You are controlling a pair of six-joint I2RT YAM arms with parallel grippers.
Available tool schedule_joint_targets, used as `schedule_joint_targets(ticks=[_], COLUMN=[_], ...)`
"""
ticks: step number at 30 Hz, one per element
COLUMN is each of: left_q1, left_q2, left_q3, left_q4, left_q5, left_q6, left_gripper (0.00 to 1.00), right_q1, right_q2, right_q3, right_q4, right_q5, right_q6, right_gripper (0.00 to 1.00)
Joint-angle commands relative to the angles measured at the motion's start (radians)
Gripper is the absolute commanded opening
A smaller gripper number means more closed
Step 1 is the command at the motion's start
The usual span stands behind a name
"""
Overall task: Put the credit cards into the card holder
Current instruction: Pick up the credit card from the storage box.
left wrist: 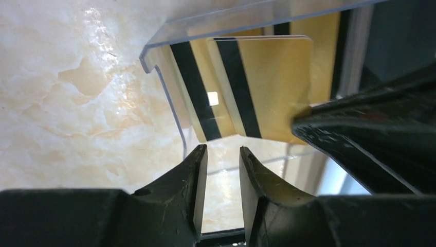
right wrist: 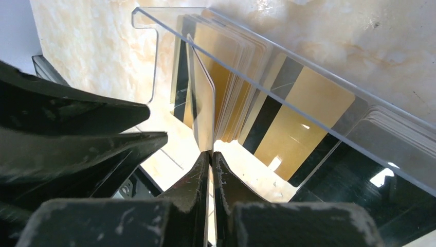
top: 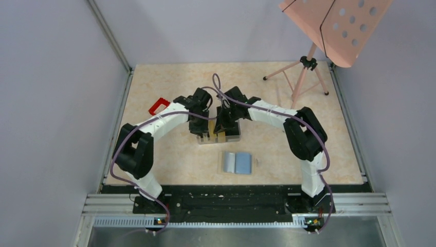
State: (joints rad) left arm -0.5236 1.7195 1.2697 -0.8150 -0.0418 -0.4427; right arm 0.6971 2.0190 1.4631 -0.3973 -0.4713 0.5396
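Note:
A clear plastic box (top: 220, 137) in the middle of the table holds several yellow-gold credit cards with black stripes (left wrist: 272, 87). My right gripper (right wrist: 211, 154) is shut on the lower edge of one gold card (right wrist: 203, 103), which stands on edge in front of the gold stack (right wrist: 231, 62) in the box. My left gripper (left wrist: 223, 152) is open and empty, just outside the box's corner (left wrist: 154, 54), below the cards. The card holder (top: 236, 162) lies open on the table in front of the box, light blue lining up. Both grippers (top: 201, 128) (top: 223, 127) hover over the box.
A small red frame (top: 158, 105) lies at the left behind my left arm. A pink perforated music stand (top: 334, 25) on a tripod (top: 303, 77) stands at the back right. Grey walls close in the table on both sides.

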Motion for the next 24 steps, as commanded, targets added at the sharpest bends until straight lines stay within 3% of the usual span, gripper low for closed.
schedule_joint_targets(ticks=[1, 12, 24], left_q1=[0.010, 0.113, 0.203], left_q2=[-0.120, -0.322, -0.393], left_q3=[0.000, -0.252, -0.502], left_q4=[0.062, 0.382, 0.867], left_q5=[0.087, 0.369, 0.675], left_q6=[-0.030, -0.188, -0.437], left_gripper=[0.36, 0.43, 0.47], right_q1=[-0.009, -0.101, -0.146], right_q2=[-0.070, -0.191, -0.320], right_q3=[0.025, -0.092, -0.201], right_q4=[-0.057, 0.044, 0.124], right_q5=[-0.037, -0.193, -0.356], right_q6=[-0.029, 0.046, 0.150], right_gripper=[0.00, 0.00, 0.00])
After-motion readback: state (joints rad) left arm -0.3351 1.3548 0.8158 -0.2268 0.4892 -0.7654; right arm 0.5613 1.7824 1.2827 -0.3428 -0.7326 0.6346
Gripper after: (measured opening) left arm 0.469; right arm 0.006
